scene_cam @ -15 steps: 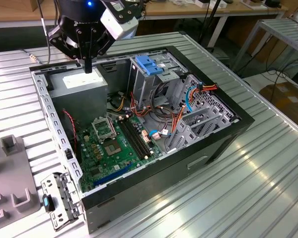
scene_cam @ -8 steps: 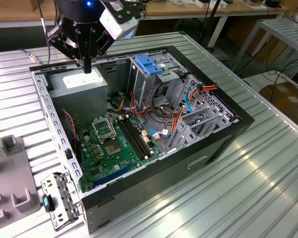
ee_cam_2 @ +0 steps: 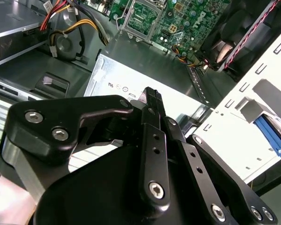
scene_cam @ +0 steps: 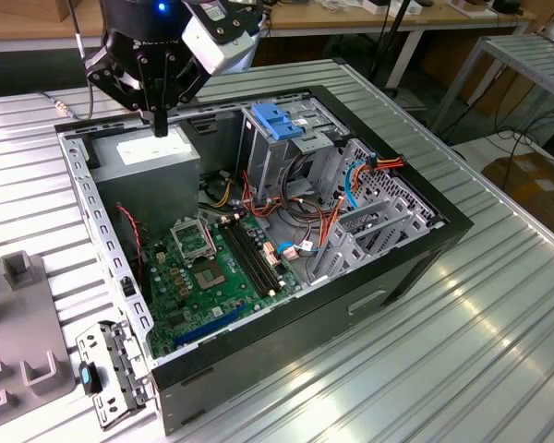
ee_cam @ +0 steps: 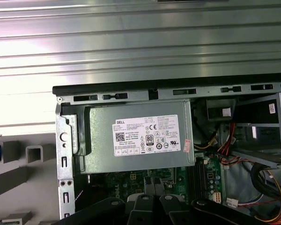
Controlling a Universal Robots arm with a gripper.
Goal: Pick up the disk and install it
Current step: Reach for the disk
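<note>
Fingers: my fingers (scene_cam: 160, 122) are pressed together with nothing between them; I carry no load.
Where I am: I hang over the open computer case (scene_cam: 286, 337), at its corner on the exterior view's upper left. I am directly above the grey power-supply box (scene_cam: 152, 161). My tips are near its top, and I judge them not to be touching it.
Disk: I cannot find its labelled face anywhere. In the second wrist view a blue strip (ee_cam_2: 273, 137) lies beyond the slotted case wall (ee_cam_2: 260, 70), outside the case and beside a grey block. I take it for one of the disk's side rails, but the rest is cut off, so this is a guess.
Fixture: a grey fixture plate (scene_cam: 23, 323) with raised blocks lies on the ribbed worktop (scene_cam: 462, 351), just beside the case on the exterior view's left.
Drive cage: the metal cage (scene_cam: 272, 161) stands inside the case with the blue latch (scene_cam: 277, 120) on top, to the exterior view's right of the power-supply box. I see no disk seated in it, though I cannot see into its bays.
Motherboard: the motherboard (scene_cam: 208, 268) lies bare on the case floor, with cables (scene_cam: 305, 198) bundled between it and the cage.
Done: nothing I can point to.
Left: by my reckoning, both the pick-up and the installing.
</note>
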